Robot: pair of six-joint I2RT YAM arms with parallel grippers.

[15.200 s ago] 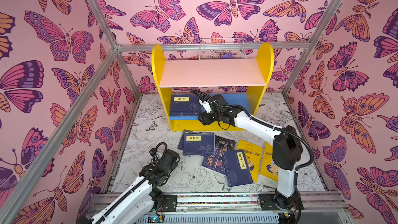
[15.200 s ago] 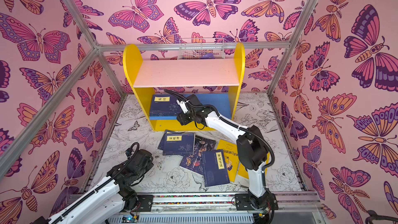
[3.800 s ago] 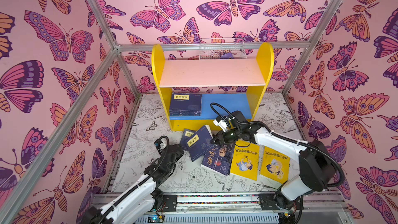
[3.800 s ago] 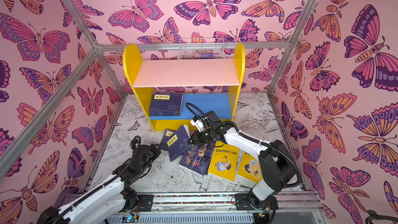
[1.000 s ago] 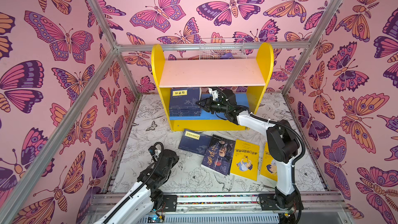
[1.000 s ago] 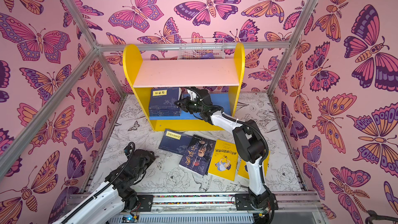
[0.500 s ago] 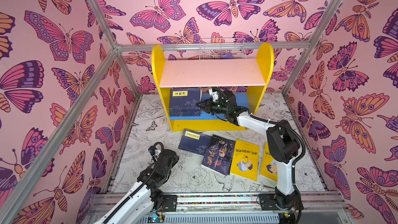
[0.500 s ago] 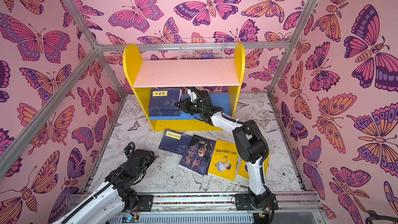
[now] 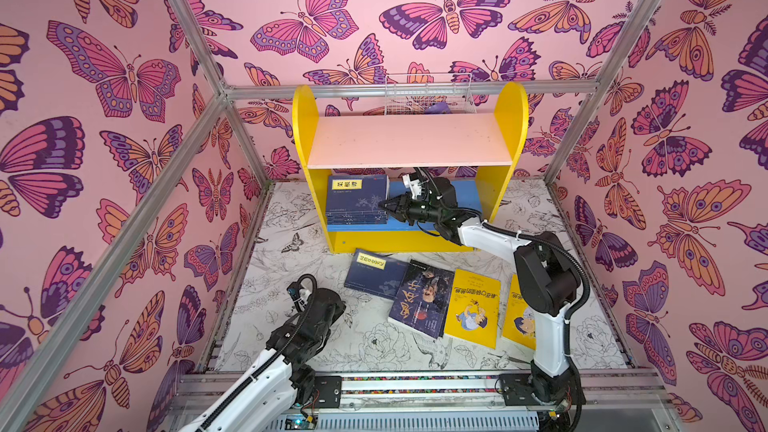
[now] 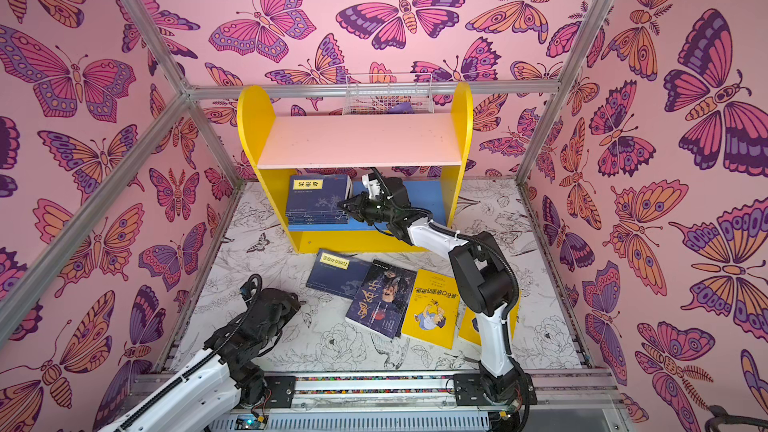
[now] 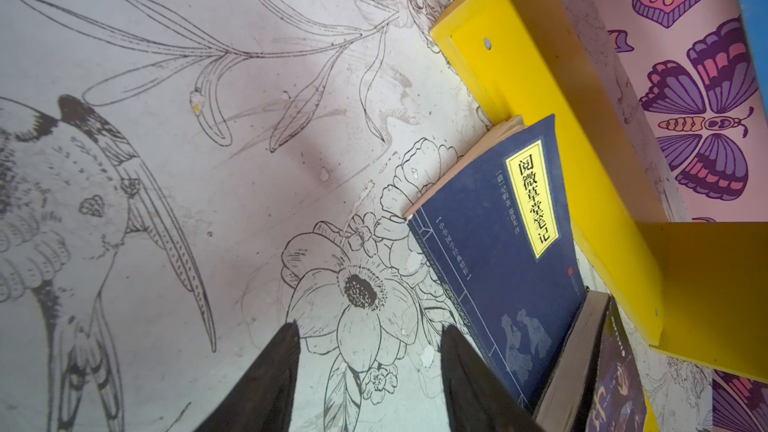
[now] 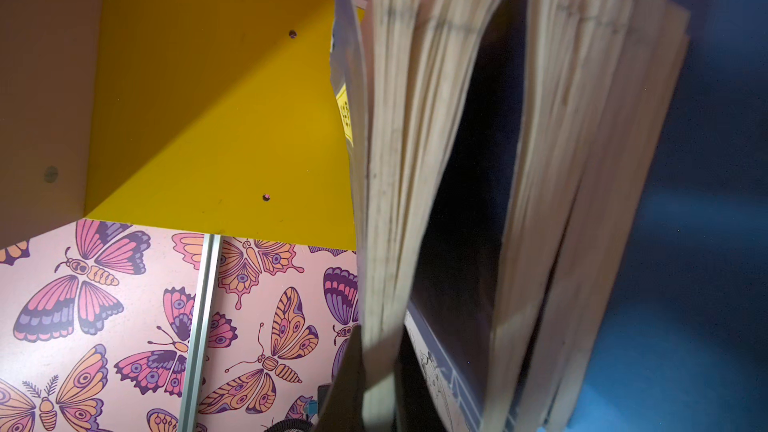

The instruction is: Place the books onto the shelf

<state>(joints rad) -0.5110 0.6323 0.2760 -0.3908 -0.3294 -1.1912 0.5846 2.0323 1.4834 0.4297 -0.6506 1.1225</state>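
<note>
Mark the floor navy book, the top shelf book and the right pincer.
floor navy book (image 9: 374, 278), in a top view, cover middle.
top shelf book (image 9: 357, 198), in a top view, cover middle.
right pincer (image 9: 384, 206), in a top view, between its fingertips.

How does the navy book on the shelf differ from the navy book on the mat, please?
The shelf book tops a stack on the blue board; the mat book lies flat on the mat before the shelf. The right hand is at the shelf book's edge; the open left hand is beside the mat book. Both are navy with a yellow title label.
</note>
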